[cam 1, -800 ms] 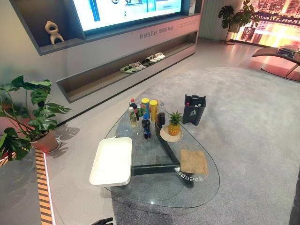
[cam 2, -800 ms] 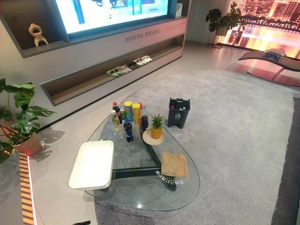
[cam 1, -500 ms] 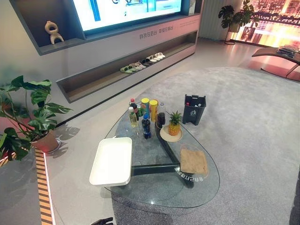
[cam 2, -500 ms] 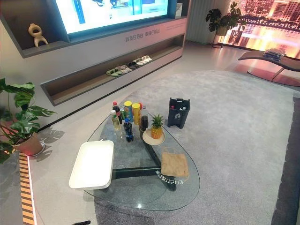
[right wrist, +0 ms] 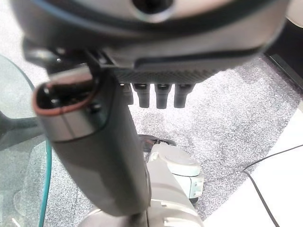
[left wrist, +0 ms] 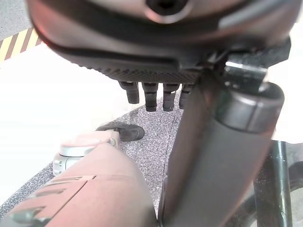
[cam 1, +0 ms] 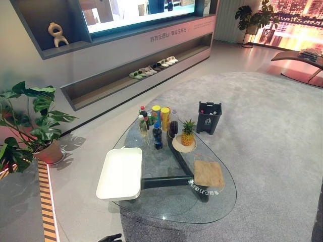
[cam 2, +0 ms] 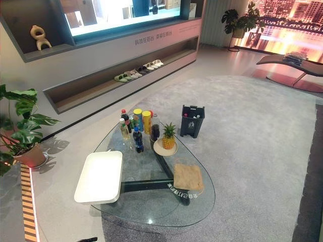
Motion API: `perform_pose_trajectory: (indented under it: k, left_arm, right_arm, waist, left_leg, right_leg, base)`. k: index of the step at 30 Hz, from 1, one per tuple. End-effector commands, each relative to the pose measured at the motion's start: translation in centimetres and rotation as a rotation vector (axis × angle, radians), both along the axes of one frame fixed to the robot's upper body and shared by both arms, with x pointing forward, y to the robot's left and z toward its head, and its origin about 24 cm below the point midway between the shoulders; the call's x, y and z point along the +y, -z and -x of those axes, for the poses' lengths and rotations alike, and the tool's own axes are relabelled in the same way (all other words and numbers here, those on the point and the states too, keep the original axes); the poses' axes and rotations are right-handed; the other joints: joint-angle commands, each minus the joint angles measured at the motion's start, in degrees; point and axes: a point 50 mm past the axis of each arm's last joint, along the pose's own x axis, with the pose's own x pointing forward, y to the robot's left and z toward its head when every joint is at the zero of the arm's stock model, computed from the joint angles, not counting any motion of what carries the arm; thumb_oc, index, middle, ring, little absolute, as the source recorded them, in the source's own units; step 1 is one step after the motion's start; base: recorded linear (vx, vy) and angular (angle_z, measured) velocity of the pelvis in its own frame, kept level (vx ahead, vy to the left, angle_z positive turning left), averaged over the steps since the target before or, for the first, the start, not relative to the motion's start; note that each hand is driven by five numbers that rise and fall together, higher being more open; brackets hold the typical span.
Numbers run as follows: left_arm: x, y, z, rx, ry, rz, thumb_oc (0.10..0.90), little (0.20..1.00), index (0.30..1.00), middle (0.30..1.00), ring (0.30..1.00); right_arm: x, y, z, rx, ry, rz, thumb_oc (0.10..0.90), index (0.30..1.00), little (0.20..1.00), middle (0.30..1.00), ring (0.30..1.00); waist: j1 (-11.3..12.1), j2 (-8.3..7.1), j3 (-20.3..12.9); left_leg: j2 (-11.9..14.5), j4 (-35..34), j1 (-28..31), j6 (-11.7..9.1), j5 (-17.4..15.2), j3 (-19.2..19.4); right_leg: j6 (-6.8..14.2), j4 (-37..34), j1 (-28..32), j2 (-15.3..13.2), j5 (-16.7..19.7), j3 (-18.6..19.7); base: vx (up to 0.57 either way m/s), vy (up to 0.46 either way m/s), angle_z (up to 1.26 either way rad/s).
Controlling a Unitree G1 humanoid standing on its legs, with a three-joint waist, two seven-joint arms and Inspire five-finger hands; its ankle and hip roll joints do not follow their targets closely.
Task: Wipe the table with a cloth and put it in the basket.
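So far nothing is done: the cloth (cam 1: 208, 174) lies untouched on the glass counter (cam 1: 166, 206), the basket (cam 1: 121, 173) empty; the left hand (left wrist: 156, 97) and right hand (right wrist: 158, 97) hang relaxed, holding nothing.

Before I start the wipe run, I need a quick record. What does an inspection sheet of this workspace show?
Surface: rounded clear glass table, on grey carpet.
Job's things: tan square cloth flat on the table's right side; white rectangular basket on its left side.
Clutter: cluster of bottles and cans; pineapple on a plate.
Robot hands: left robot hand and right robot hand both open, holding nothing.
Cables: nothing seen on the table.
Surroundings: dark bin, potted plant.
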Motion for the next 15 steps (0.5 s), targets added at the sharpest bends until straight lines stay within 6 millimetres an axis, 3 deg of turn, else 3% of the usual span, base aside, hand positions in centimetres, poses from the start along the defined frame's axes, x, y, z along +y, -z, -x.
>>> perform_pose_trajectory:
  k: [1, 15]
  left_arm:
    - [0.1, -0.5, -2.5, -0.047, 0.024, -0.031, 0.800, 0.900, 0.900, 0.900, 0.900]
    - [1.4, -1.0, -3.0, -0.093, -0.052, -0.067, 0.800, 0.900, 0.900, 0.900, 0.900]
  right_arm:
    - [-0.5, -0.5, -2.0, -0.013, -0.016, 0.027, 0.800, 0.900, 0.900, 0.900, 0.900]
    - [-1.4, -0.8, -1.7, 0.000, -0.044, 0.055, 0.800, 0.900, 0.900, 0.900, 0.900]
  waist:
    - [0.0, -0.23, 2.9]
    - [-0.5, -0.24, 4.7]
  left_leg:
    - [-3.9, 0.3, 1.8, 1.7, -4.8, 1.0]
    - [-3.9, 0.3, -0.6, 1.3, -3.4, 1.3]
  right_leg:
    - [-0.4, 1.1, 0.1, 2.1, -1.2, -2.1]
    - [0.3, 0.4, -2.1, 1.9, 0.7, -1.0]
  base:
    - [0.00, 0.000, 0.00]
    - [0.05, -0.008, 0.00]
